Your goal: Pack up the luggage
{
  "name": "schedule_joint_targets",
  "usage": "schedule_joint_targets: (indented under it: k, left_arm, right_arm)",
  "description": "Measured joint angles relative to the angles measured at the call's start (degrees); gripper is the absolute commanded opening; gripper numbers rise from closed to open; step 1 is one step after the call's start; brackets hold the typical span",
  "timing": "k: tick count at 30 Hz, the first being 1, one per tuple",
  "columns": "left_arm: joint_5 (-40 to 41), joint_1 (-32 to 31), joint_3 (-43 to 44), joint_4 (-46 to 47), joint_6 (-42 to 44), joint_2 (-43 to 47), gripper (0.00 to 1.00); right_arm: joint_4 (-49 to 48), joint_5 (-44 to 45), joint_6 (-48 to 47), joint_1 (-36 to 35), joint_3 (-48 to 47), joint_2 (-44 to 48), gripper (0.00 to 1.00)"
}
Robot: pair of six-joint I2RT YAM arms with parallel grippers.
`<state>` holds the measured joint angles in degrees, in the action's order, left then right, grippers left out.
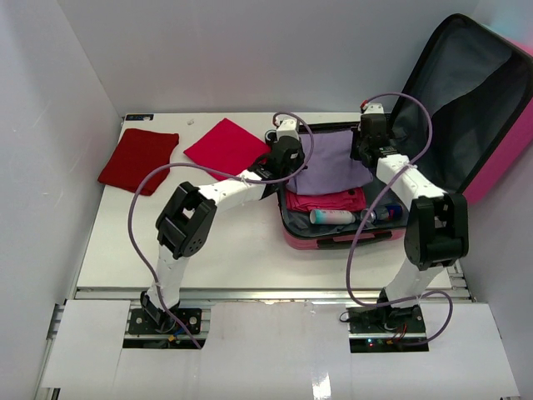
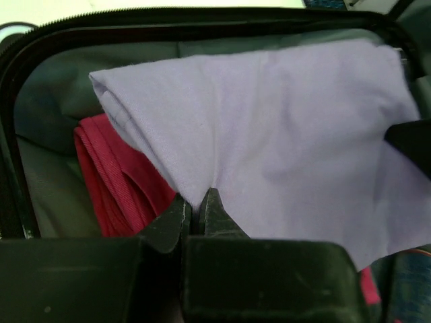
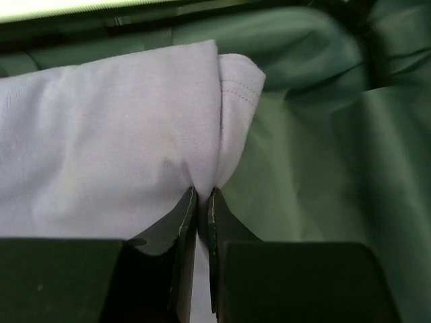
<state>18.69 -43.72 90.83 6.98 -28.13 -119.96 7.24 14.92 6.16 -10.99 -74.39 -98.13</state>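
Note:
The luggage (image 1: 333, 242) lies open on the right of the table, its pink lid (image 1: 466, 100) propped up at the far right with the grey lining showing. A folded lilac cloth (image 1: 329, 162) is spread over the luggage's far half. My left gripper (image 2: 195, 198) is shut on the lilac cloth (image 2: 283, 128) at its left edge. My right gripper (image 3: 202, 195) is shut on the same cloth (image 3: 108, 148) near its right corner. Under the lilac cloth lies a folded pinkish-red cloth (image 2: 114, 182), inside the luggage. From above, both wrists hover over the luggage and hide their fingertips.
A white bottle with a teal end (image 1: 333, 217) and a dark bottle (image 1: 385, 214) lie along the luggage's near wall. A dark red cloth (image 1: 139, 160) and a bright red cloth (image 1: 225, 146) lie flat on the table (image 1: 233, 250) at the back left. White walls enclose the table.

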Motion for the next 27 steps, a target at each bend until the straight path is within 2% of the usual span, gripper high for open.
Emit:
schedule_joint_targets:
  k: [4,6,10,13,17,19,27]
  left_arm:
    - [2.1,0.0,-0.1,0.9,0.4,-2.5,0.0]
    - [3.6,-0.1,-0.1,1.3,0.7,-3.2,0.05]
    - [6.7,-0.3,-0.1,2.3,1.7,-4.4,0.54]
    - [8.3,-0.3,-0.1,2.3,2.1,-4.6,0.65]
    - [7.7,-0.4,-0.1,2.1,2.5,-4.1,0.68]
    - [7.2,-0.6,-0.2,1.5,2.7,-3.4,0.67]
    - [3.9,-0.5,-1.5,-7.7,2.4,2.9,0.6]
  right_arm:
    - [-0.4,-1.5,0.6,0.2,-0.1,-4.4,0.14]
    - [-0.4,-1.8,0.8,0.2,-0.3,-4.9,0.2]
    - [-0.4,-2.8,1.0,0.2,-2.4,-5.7,0.46]
    - [-0.1,-3.3,0.9,0.2,-4.8,-7.1,0.57]
    - [1.9,-3.7,0.9,0.2,-7.3,-8.6,0.65]
    - [2.9,-3.6,0.9,0.2,-7.8,-8.7,0.65]
    - [7.6,-0.6,2.1,0.2,-7.9,-5.5,0.47]
